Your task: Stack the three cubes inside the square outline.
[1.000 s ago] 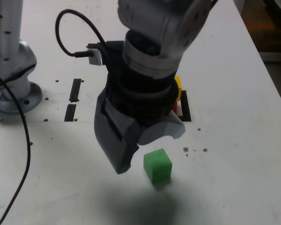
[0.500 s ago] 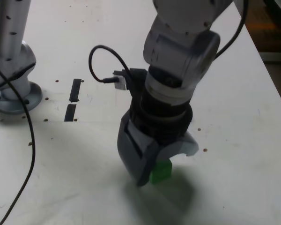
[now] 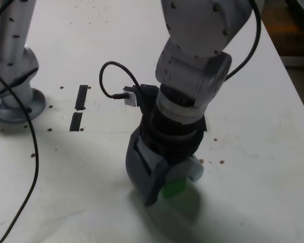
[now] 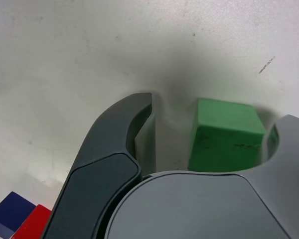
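Progress: you're on the green cube, not yet lifted; it sits on the table between the jaws. The other 2 cubes and the square outline are hidden behind the arm.
Gripper: partly open; one jaw touching, gap at the other, no grip confirmed.
Orientation: cube sits flat, no long axis.

- I am looking at what seems a robotics lab or test bench, not a home.
- A plain white table is filling the exterior view, with small dark specks lying scattered over it.
- A grey arm is reaching down over it, with a black cable looping from a plug on its wrist.
- A round metal base is sitting on the table at the exterior view's left.
- Two short black strips are lying flat on the surface as marks.
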`<state>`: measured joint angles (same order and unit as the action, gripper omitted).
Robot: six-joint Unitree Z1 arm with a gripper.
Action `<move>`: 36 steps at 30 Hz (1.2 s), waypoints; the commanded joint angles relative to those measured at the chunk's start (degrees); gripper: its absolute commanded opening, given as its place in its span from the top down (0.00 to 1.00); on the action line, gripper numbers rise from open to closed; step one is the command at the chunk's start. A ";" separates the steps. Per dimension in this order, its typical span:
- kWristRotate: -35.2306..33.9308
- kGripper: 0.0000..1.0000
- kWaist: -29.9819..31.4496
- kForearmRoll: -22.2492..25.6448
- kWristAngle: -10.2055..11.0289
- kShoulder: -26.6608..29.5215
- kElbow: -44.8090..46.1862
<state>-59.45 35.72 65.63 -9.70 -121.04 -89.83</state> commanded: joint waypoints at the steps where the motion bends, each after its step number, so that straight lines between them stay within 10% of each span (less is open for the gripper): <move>1: 0.00 0.50 -0.08 -0.16 0.12 -0.44 -0.03; 17: 1.34 0.76 -0.16 -1.56 2.69 -0.72 -0.96; 27: 15.12 0.81 -5.19 24.91 9.43 8.66 -17.09; 36: 35.23 0.81 -17.96 28.05 11.87 15.71 -18.68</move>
<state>-32.00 19.34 93.22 2.19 -104.47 -108.76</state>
